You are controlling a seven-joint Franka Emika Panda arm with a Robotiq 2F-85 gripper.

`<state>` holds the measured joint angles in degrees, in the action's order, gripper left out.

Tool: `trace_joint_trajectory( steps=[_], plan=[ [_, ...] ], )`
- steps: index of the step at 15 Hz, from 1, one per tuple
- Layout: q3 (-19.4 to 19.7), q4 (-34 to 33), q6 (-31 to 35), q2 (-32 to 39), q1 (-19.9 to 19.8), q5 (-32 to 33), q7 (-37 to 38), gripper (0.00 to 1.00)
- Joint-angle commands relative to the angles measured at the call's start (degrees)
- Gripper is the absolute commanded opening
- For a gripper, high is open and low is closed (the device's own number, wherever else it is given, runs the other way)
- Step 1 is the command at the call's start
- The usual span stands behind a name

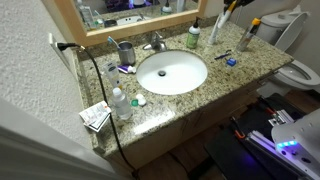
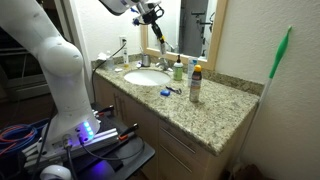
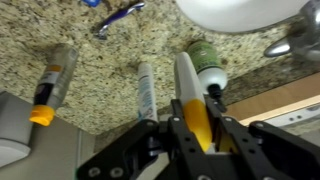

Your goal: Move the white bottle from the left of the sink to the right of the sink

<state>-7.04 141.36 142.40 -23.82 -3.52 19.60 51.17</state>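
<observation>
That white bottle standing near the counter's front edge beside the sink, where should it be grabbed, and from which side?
Take the white bottle around its round body, just below the cap. It stands upright, so a level sideways hold looks steadiest. Come from the sink side: a small box and a black cable crowd its far side.

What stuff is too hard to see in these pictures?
- Gripper, in an exterior view: cut off by the top edge.
- Pale long thing it grips, wrist view: blurred, so what it is stays unclear.
- Sink, wrist view: mostly past the top edge.
- Small box, in an exterior view: print too small to read.
</observation>
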Motion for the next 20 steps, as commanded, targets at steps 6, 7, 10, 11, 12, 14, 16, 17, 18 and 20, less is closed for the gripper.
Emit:
trace_joint_trajectory(
  steps=[6,7,10,11,12,14,16,17,18,20],
  plan=[
    [3.97,1.15,0.50,2.39,-11.66,2.76,2.04,0.26],
    [3.73,1.13,0.51,2.27,-11.33,2.71,2.10,0.06],
    [2.74,3.18,-0.35,4.60,-13.63,6.38,6.21,0.06],
    [3.16,3.91,0.62,5.59,-13.80,6.62,7.75,0.06],
    [3.32,4.43,2.16,6.87,-13.94,7.13,10.06,0.06],
    [3.46,3.79,5.38,9.84,-14.30,8.01,16.14,0.06],
    [3.57,2.28,9.00,12.66,-14.58,9.75,22.64,0.06],
    [3.68,1.06,9.94,13.78,-14.49,10.04,25.99,0.06],
    [3.77,0.66,10.70,13.41,-13.78,10.05,28.16,0.06],
    [4.91,1.92,9.31,12.40,-12.36,9.12,25.99,0.26]
  ],
)
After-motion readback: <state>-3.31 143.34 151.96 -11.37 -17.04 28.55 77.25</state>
